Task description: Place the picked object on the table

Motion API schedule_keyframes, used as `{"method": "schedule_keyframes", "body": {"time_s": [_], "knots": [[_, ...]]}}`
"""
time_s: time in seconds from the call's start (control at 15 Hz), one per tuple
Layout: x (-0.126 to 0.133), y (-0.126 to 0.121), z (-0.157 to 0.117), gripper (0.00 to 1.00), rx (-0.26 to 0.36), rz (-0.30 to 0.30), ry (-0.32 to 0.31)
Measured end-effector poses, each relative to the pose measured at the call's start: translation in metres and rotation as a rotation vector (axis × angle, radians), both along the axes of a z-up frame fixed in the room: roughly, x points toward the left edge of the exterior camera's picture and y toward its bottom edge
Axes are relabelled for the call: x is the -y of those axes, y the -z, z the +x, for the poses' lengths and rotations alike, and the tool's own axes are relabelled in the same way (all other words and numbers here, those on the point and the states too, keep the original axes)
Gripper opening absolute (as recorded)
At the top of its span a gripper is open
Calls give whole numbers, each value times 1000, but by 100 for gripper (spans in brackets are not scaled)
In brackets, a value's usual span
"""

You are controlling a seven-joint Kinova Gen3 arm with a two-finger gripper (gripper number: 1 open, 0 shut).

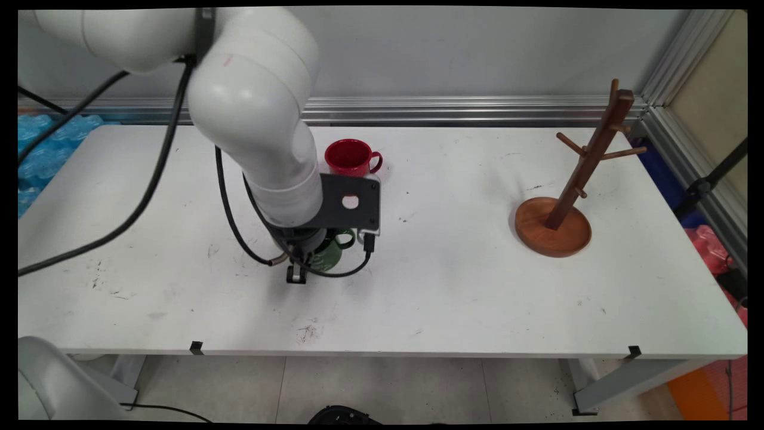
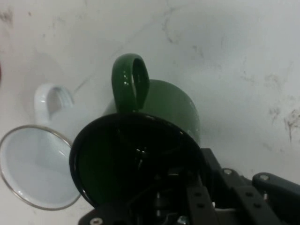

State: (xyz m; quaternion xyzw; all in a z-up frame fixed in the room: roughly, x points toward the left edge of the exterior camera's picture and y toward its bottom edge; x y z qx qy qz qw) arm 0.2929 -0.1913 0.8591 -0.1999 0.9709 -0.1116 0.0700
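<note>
A dark green mug [image 1: 333, 251] is held in my gripper just above the white table [image 1: 453, 286], partly under my hand. My gripper [image 1: 303, 267] is lowered straight down over it and is closed on its rim. In the hand view the green mug [image 2: 164, 105] fills the middle, handle pointing up, and my gripper [image 2: 164, 166] straddles its near rim. One finger [image 2: 206, 161] stands outside the wall; the other is lost in the dark inside. A white mug [image 2: 35, 164] stands close beside the green one. A red mug [image 1: 351, 157] stands just behind my hand.
A wooden mug tree [image 1: 582, 173] with several pegs stands on its round base [image 1: 552, 227] at the right of the table. Black cables [image 1: 239, 233] hang from the arm down to the tabletop beside the gripper.
</note>
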Motion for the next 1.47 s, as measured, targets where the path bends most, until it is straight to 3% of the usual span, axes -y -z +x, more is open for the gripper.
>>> {"method": "schedule_keyframes", "body": {"time_s": [1.13, 1.2, 1.47], "knots": [[-2, 38, 1, 0, 41, 31, -3], [-2, 39, 1, 100, 41, 32, -3], [-2, 42, 1, 100, 41, 34, 5]]}}
